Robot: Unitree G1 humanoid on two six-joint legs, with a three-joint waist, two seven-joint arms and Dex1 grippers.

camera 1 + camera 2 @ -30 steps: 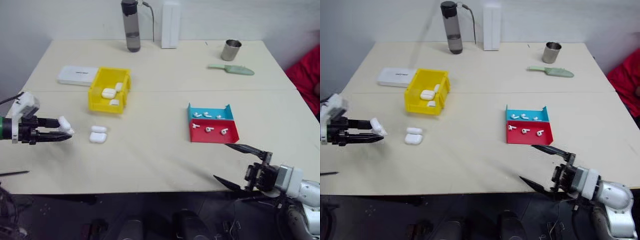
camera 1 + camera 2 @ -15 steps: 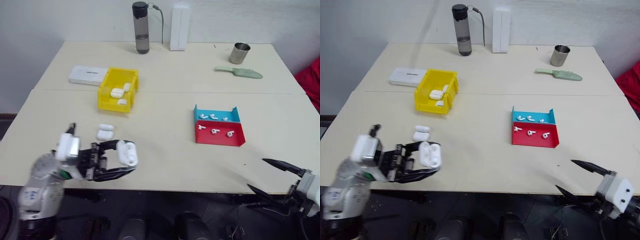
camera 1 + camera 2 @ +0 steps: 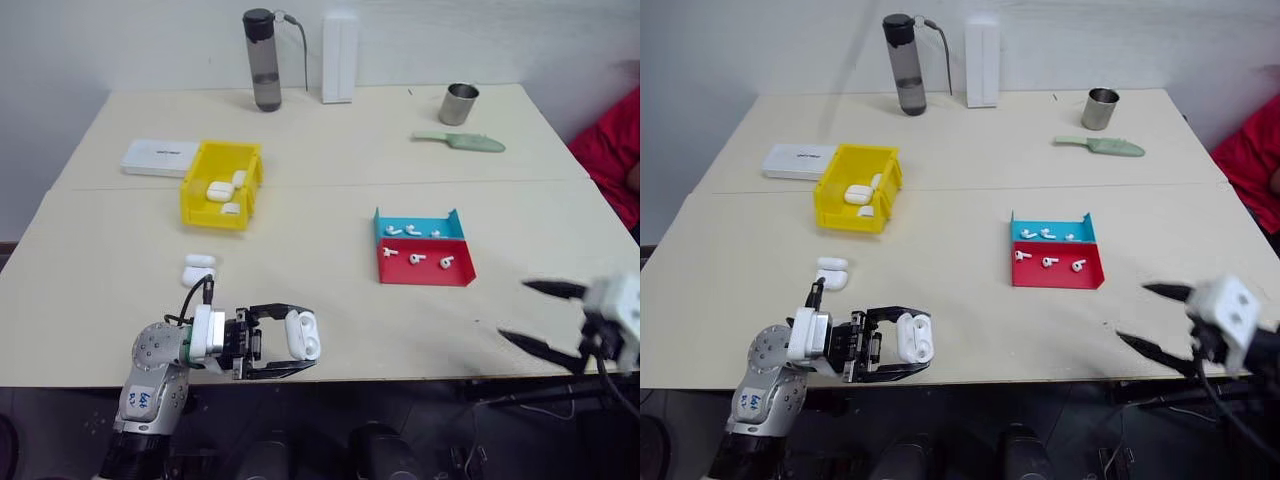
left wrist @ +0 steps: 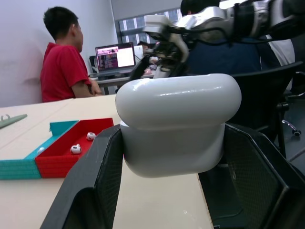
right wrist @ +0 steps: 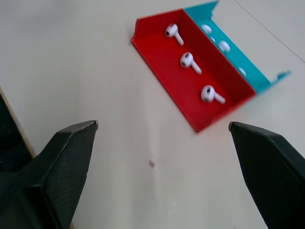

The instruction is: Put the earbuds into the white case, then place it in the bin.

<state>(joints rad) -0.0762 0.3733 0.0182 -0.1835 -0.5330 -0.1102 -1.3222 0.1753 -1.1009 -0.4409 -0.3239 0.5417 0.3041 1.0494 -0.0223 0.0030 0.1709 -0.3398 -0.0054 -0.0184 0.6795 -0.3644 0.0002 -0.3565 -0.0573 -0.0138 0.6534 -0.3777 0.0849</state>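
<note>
My left gripper (image 3: 305,338) is shut on a white case (image 3: 302,335) and holds it just above the table's front edge, left of the middle, pointing right. The same white case (image 4: 178,124) sits between the black fingers (image 4: 90,186) in the left wrist view. Several earbuds (image 3: 418,258) lie in the red and blue tray (image 3: 470,275), and three earbuds (image 5: 187,60) show in its red half. The yellow bin (image 3: 212,213) stands at the left and holds a few white cases (image 3: 217,187). My right gripper (image 3: 513,310) is open at the front right, off the tray's near corner, holding nothing.
Two more white cases (image 3: 198,270) lie in front of the bin. A flat white box (image 3: 158,157) lies to its left. A bottle (image 3: 262,60), a tall white box (image 3: 340,58), a metal cup (image 3: 460,103) and a green tool (image 3: 462,142) stand at the back. A person in red (image 4: 64,62) sits beyond the table.
My left gripper has carried the white case from the table's left side to the front edge, toward the middle. The right gripper, still open, has swung out to the right.
</note>
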